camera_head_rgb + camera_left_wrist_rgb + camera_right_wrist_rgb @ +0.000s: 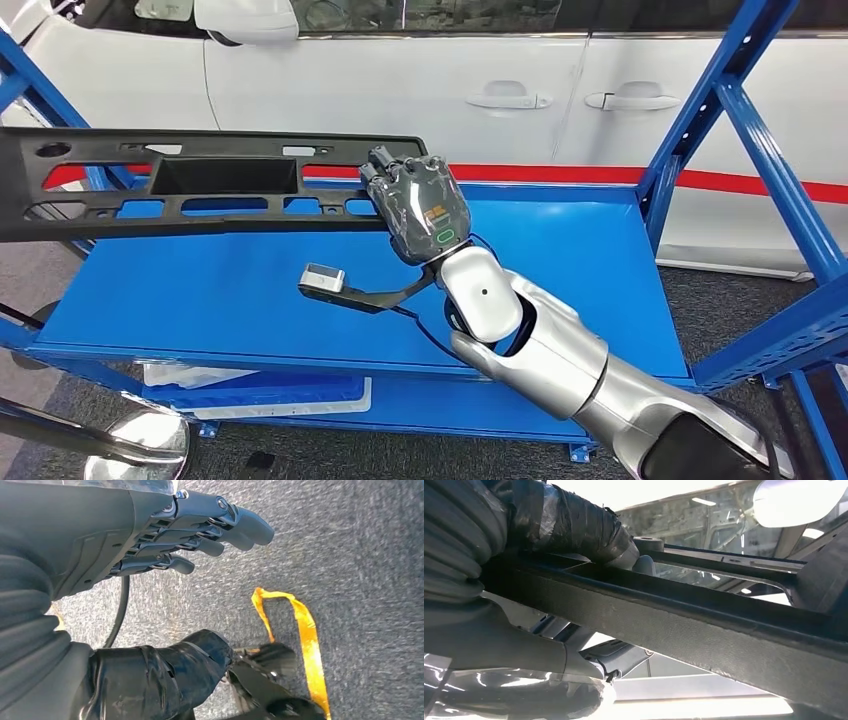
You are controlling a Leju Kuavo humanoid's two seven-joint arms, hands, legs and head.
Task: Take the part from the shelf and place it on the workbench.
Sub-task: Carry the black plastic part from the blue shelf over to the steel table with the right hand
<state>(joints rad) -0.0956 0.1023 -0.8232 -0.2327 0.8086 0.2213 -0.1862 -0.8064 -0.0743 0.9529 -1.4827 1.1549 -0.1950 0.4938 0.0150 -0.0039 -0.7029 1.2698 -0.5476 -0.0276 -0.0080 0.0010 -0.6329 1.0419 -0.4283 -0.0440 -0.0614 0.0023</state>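
Right hand [420,205] fingers clamping black part [200,180] above blue shelf [560,260], left hand [150,535] fingers spread over grey carpet [360,555]

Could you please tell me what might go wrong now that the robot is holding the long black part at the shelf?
The right hand grips the black plastic part at one end only, so the long free end could sag or twist out of the grip. That end reaches past the blue shelf upright and may catch on it. The white car stands close behind, so a swing could strike it.
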